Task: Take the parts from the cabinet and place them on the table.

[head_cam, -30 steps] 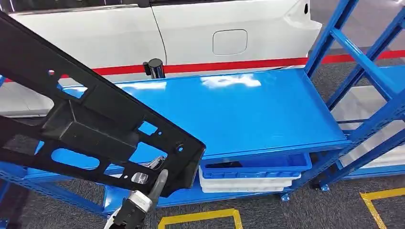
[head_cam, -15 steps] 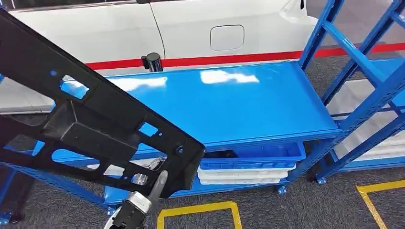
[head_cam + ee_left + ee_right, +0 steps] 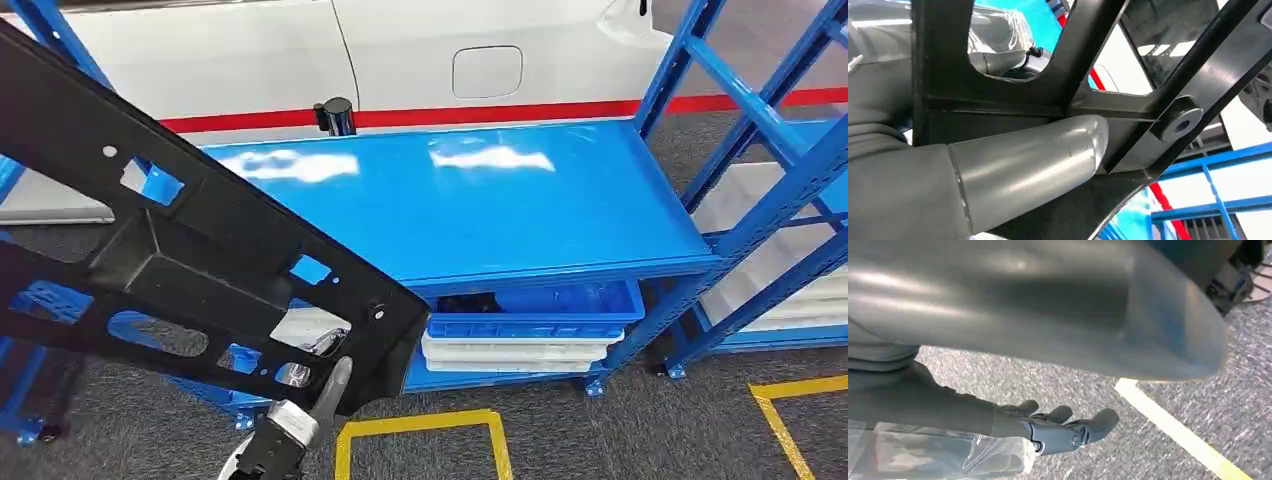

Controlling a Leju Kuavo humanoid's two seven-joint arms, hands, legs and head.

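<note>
A large black plastic part (image 3: 180,250) with several cut-outs slants across the left of the head view, raised in front of the blue table top (image 3: 500,200). My left hand (image 3: 305,405) grips the part's lower right corner from beneath. In the left wrist view its grey thumb (image 3: 1028,165) presses against a rib of the part (image 3: 1098,100). My right hand (image 3: 1063,427) hangs over grey carpet with its dark fingers stretched out and nothing in them.
Under the table top a blue bin (image 3: 540,310) sits on stacked white trays (image 3: 510,352). A blue rack (image 3: 760,130) stands at the right, a white car (image 3: 400,50) and a black post (image 3: 335,115) behind. Yellow floor lines (image 3: 420,430) lie in front.
The whole picture has shifted a little, so the camera has moved relative to the blue table. The black part stays in my left hand at the same tilt.
</note>
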